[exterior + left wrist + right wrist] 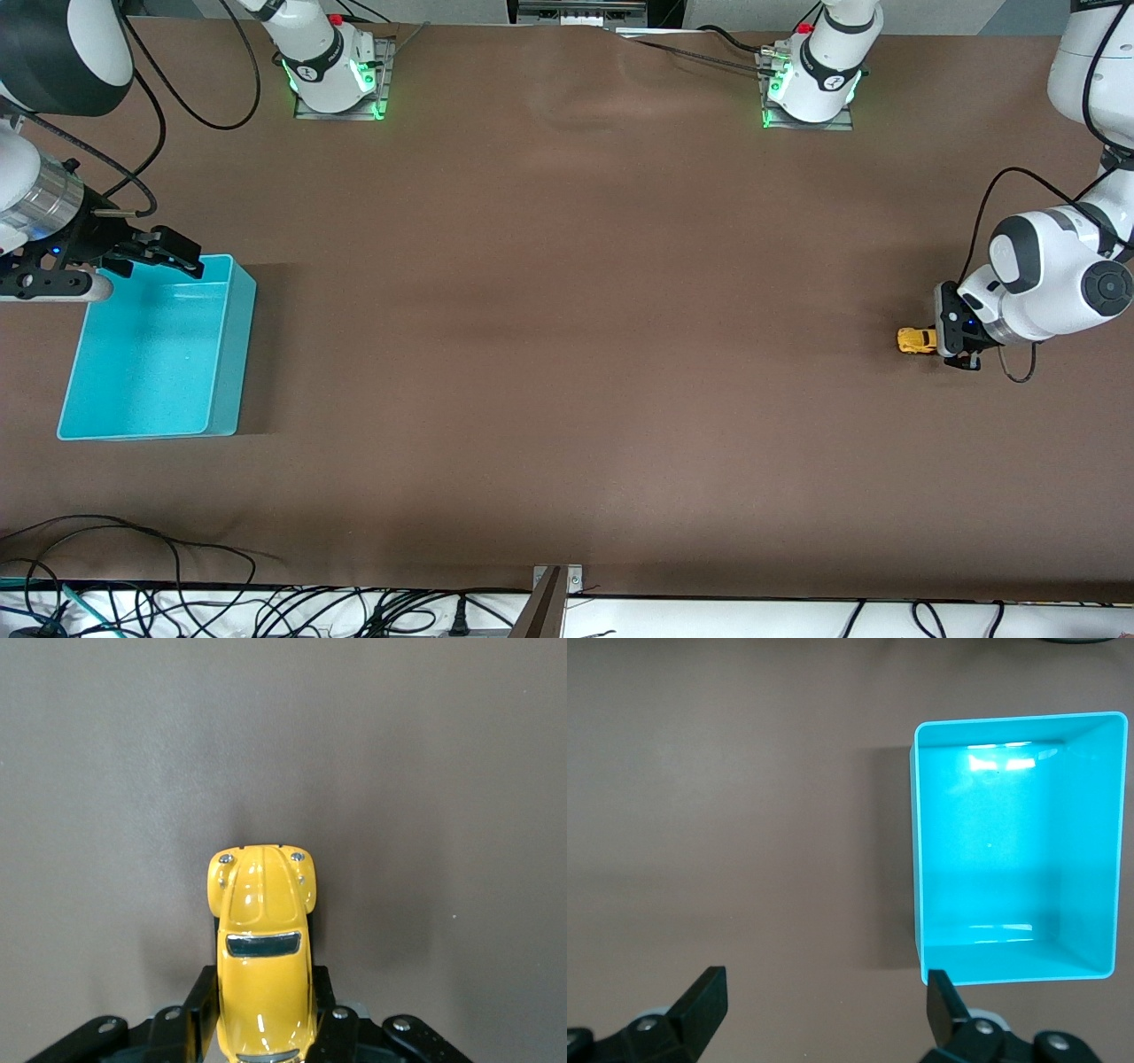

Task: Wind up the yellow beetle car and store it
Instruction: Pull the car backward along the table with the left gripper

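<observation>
At the left arm's end of the table, we see the left gripper low at the brown table, its fingers pinching the rear of the car. The car's nose points toward 9 o'clock in the front view, away from the gripper. In the left wrist view the car sits between the two black fingers, hood outward.

Toward the right arm's end, the right gripper hangs over the bin's 12 o'clock rim with its fingers spread wide, holding nothing. We see the bin well apart from the car.
</observation>
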Tool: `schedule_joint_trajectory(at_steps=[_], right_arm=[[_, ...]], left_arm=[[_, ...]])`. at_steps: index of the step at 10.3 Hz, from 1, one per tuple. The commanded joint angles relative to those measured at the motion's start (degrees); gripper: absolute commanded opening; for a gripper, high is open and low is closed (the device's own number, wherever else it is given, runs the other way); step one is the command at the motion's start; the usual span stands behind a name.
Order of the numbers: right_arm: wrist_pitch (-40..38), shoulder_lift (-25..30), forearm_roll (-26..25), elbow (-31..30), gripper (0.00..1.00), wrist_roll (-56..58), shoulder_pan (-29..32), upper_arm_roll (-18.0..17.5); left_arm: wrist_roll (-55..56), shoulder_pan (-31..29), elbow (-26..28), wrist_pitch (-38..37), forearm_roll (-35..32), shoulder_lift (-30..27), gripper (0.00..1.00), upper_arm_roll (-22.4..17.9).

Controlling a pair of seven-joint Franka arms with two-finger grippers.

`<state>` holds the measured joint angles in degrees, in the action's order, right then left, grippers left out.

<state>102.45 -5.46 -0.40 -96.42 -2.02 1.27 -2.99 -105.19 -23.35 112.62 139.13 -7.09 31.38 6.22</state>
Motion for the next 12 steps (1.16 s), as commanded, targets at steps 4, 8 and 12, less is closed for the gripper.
schedule_joint_trajectory(at_steps=[4,8,12], right_arm=[[-0.15,-0.25,0.05,0.62,1.0,0.7,0.22,0.0],[-0.24,-0.25,0.05,0.44,1.0,0.79,0.31,0.0],[-0.15,-0.69,0.05,0.7,1.0,0.71,0.31,0.0]], left_arm=[[-1.77,-3.01,-1.17,-0.88,-2.4,1.41,0.0,0.28],[-1.42,-2.93,-2.48,-3.58,-1.97,0.53,0.99,0.54],[2.43,-1.61,-11.18,-21.85,-1.61,-1.84,1.0,3.52]])
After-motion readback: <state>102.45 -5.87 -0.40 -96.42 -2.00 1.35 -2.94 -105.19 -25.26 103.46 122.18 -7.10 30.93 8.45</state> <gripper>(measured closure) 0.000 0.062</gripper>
